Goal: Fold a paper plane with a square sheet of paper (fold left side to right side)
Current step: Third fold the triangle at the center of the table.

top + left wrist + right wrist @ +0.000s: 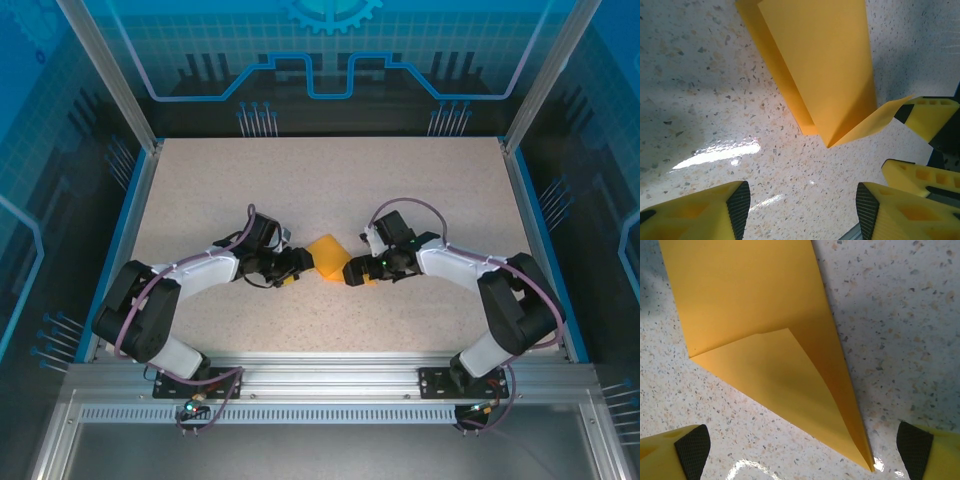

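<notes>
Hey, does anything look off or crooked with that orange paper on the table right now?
One thing: the folded flap at a corner of the orange paper isn't lying flat. In the left wrist view it curls up off the table toward the right arm's fingers. No tear or spill shows.

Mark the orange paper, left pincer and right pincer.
square sheet of paper (328, 258): top view, middle of its folded orange face.
left pincer (802, 212): left wrist view, midway between its fingertips.
right pincer (803, 452): right wrist view, midway between its fingertips.
</notes>
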`<state>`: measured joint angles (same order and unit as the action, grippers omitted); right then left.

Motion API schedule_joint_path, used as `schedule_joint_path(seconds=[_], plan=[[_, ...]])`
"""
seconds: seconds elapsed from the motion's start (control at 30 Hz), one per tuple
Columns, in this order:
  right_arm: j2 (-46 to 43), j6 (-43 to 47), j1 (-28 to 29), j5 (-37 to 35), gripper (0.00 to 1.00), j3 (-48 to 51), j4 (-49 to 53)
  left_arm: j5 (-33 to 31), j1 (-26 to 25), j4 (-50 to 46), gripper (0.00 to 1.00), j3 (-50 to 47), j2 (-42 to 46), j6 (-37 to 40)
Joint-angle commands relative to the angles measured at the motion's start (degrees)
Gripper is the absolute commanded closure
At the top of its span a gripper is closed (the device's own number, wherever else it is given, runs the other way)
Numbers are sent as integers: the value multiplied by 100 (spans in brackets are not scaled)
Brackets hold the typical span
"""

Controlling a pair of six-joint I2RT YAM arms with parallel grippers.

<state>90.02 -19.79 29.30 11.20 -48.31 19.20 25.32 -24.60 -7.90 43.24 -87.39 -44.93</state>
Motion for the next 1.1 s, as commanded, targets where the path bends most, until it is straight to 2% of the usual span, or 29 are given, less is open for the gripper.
schedule_joint_path(seconds=[0.0,0.2,0.7,1.07], plan=[[111,94,35,161,0,111,-145,-54,-36,-173,38,140,56,88],[86,-108,282,233,0,303,-100,-87,-32,-229,38,149,79,118],[-228,-1206,1618,281,1,569,-250,-37,-34,-287,38,250,-43,56],[-893,-784,1253,-603,1,462,676,277,-58,-42,38,411,-447,-60]])
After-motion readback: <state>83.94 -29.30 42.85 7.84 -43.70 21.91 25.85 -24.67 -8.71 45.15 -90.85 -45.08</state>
